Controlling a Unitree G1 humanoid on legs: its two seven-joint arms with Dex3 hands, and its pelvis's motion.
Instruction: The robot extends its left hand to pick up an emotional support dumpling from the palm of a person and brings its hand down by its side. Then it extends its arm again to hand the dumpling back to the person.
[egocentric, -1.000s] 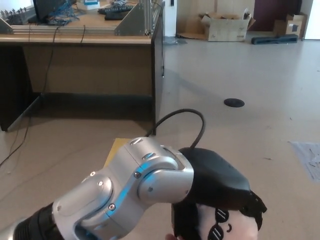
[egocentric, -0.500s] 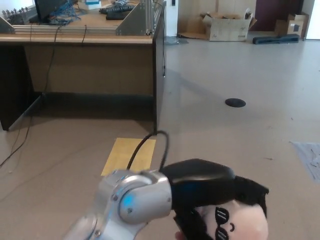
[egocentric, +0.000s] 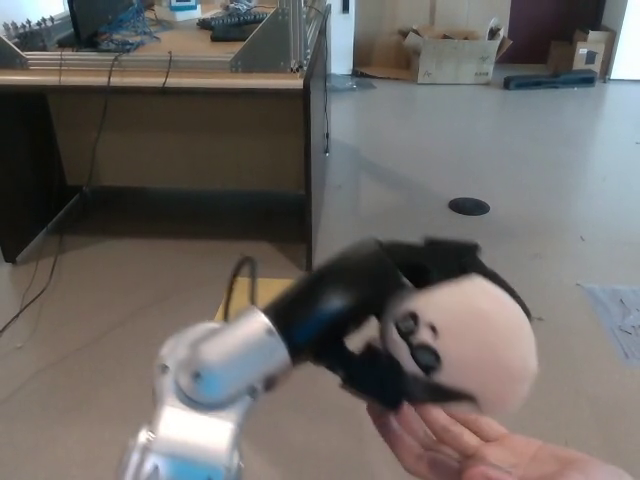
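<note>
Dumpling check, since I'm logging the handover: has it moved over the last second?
Yes. The dumpling in the left hand has risen from the picture's bottom edge toward the floor port, above a person's palm.

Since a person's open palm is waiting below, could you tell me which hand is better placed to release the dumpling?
Left. The black left hand already grips the pale round plush dumpling just above the person's open palm; the right hand is not in view.
</note>
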